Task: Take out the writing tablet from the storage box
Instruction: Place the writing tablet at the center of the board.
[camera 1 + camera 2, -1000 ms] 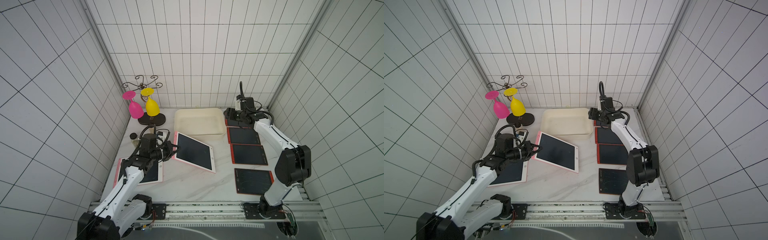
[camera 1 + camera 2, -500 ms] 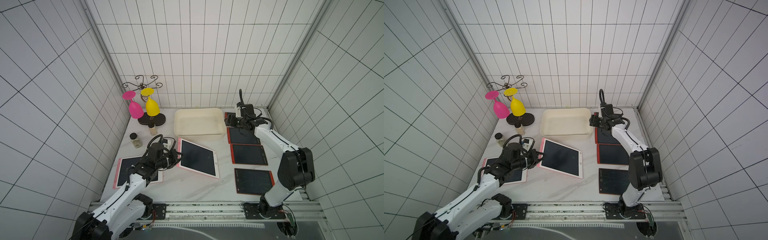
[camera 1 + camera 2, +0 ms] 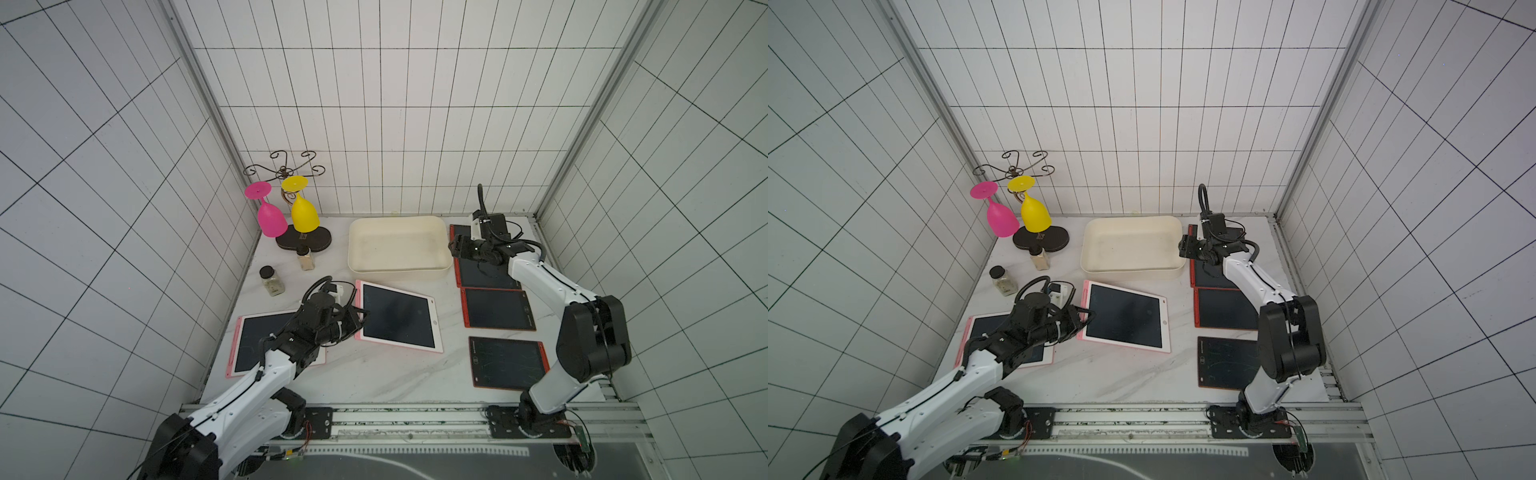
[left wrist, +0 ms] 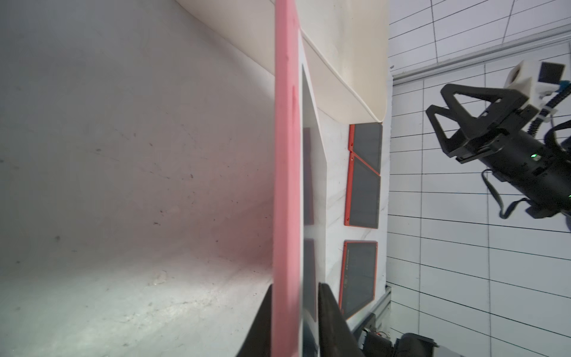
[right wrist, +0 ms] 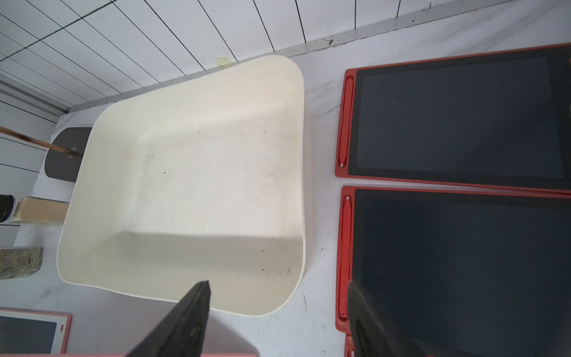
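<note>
The storage box (image 3: 399,272) (image 3: 1131,273) (image 5: 302,185) stands at the back middle of the table, and nothing lies in it. A pink-framed writing tablet (image 3: 397,318) (image 3: 1125,318) (image 4: 287,154) is still up off the table just in front of the box. My left gripper (image 3: 359,322) (image 3: 1084,320) (image 4: 295,285) straddles its left edge. Its jaws are slightly parted, with a thin gap at the tablet's top face. My right gripper (image 3: 455,247) (image 3: 1185,249) (image 5: 278,282) hangs open and holds nothing, over the box's near right corner.
Several red-framed tablets (image 3: 496,309) (image 5: 457,117) lie in a column down the right side. Another pink tablet (image 3: 257,340) lies under my left arm. Two small jars (image 3: 272,281) (image 3: 305,257) and a rack with pink (image 3: 272,216) and yellow (image 3: 304,214) glasses stand at the back left.
The pink tablet came down lower but is still off the table, a little further right. My left jaws have loosened on its edge. The right gripper shifted slightly towards the box's corner.
</note>
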Robot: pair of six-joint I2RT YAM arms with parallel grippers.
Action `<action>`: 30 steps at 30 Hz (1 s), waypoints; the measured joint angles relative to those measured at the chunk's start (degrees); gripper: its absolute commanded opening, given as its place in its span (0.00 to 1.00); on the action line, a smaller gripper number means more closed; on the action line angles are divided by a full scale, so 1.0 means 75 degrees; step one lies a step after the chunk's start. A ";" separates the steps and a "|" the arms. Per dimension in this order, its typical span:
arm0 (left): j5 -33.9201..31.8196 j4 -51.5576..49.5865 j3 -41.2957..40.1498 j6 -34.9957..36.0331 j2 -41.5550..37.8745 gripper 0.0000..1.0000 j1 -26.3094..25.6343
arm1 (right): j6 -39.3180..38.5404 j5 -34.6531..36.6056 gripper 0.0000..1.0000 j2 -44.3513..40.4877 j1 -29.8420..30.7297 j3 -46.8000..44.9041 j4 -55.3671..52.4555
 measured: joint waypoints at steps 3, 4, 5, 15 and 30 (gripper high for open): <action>-0.0108 -0.0134 -0.0038 0.0102 0.0117 0.31 0.0000 | 0.0000 -0.0035 0.71 -0.0026 0.0000 -0.0076 0.0041; -0.0128 -0.0157 -0.0041 0.0143 0.0143 0.31 0.0000 | 0.0000 -0.0041 0.71 -0.0035 0.0000 -0.0093 0.0055; -0.0152 -0.0172 -0.0044 0.0175 0.0175 0.32 0.0000 | 0.0000 -0.0044 0.71 -0.0038 -0.0003 -0.0108 0.0067; -0.0271 -0.0224 -0.0061 0.0487 0.0644 0.33 0.0000 | 0.0003 -0.0111 0.71 -0.0038 -0.0050 -0.0184 0.0172; -0.0466 -0.0533 0.0300 0.1343 0.1177 0.39 0.0297 | 0.0044 -0.0221 0.71 -0.0070 -0.0050 -0.0425 0.0239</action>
